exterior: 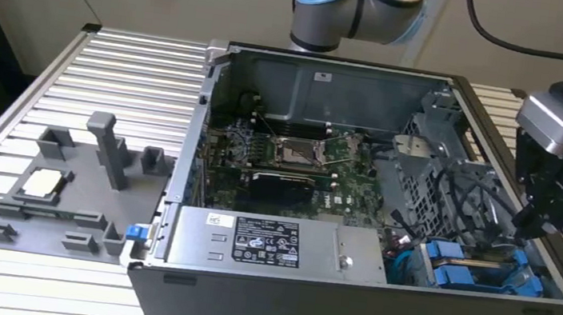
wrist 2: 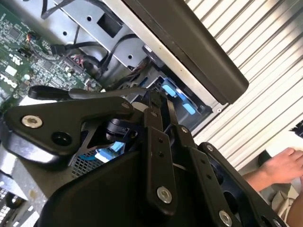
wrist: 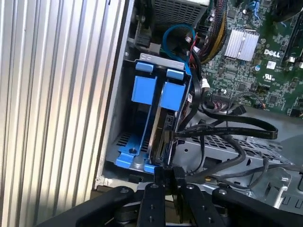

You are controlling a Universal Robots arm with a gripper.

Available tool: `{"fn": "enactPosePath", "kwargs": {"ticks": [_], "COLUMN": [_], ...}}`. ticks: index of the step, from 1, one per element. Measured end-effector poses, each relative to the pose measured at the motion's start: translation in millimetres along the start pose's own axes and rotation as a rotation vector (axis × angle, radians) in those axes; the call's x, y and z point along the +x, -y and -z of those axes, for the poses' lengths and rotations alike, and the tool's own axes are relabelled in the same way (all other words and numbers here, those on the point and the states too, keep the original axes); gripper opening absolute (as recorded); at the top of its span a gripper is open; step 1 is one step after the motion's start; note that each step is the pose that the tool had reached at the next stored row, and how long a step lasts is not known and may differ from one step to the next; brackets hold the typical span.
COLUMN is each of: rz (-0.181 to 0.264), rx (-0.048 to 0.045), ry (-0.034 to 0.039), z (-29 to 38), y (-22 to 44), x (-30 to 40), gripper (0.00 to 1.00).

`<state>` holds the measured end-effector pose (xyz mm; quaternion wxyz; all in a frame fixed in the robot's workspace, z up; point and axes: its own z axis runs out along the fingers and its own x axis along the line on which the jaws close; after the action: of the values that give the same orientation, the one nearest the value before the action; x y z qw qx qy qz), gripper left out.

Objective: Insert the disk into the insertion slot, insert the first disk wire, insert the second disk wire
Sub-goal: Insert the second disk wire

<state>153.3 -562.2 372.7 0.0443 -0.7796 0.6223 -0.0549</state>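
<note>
Gripper: black linkage fingers drawn close together at the rear edge of the drive bay, tips pinched on a small black connector at the end of a black cable – seen in the first wrist view; in the exterior view, hanging over the case's right rim.
Disk: seated on edge in its bright blue carrier, inside the bay, directly ahead of the fingertips.
Insertion slot: grey bay with a perforated floor, at the case corner nearest the exterior view's right; two blue-fronted carriers side by side in it.
Second carrier: just beside the disk, also in the bay.
Black cables: several – looping from the bay region across the grey drive cage toward the motherboard.
Blue cable: one, curled behind the bay.
Computer case: one, open, dark grey, lying on the slatted table.
Power supply box: one, grey, white label.
Grey fixture: one, on the table at the exterior view's left.
Hand: one, a person's, past the case edge in the second wrist view.
</note>
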Motion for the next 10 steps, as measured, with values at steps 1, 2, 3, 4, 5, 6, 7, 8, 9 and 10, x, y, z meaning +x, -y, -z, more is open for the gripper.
{"fn": "enactPosePath", "kwargs": {"ticks": [1, 2, 3, 4, 5, 6, 7, 8, 9, 10], "rz": [0.0, 0.0, 0.0, -0.001, -0.004, -0.01, -0.016, -0.023, -0.029, -0.037], "rx": [0.0, 0.0, 0.0001, 0.0001, 0.0014, 0.0048, 0.0084, 0.0122, 0.016, 0.02], "ry": [0.0018, 0.0031, 0.0038, 0.0043, 0.01, 0.0249, 0.0406, 0.0573, 0.074, 0.0915], "z": [0.0, 0.0, 0.0, -0.1, 0.0, 0.1, 0.1, 0.2, 0.3, 0.4], "y": [-0.8, -1.5, -1.9, -2.0, -2.6, -3.2, -3.8, -4.4, -4.8, -5.2], "x": [3.6, 6.7, 8.6, 8.7, 8.6, 8.5, 8.4, 8.2, 8.2, 8.0], "gripper": [0.19, 0.19, 0.19, 0.19, 0.19, 0.19, 0.19, 0.19, 0.19, 0.19]}}
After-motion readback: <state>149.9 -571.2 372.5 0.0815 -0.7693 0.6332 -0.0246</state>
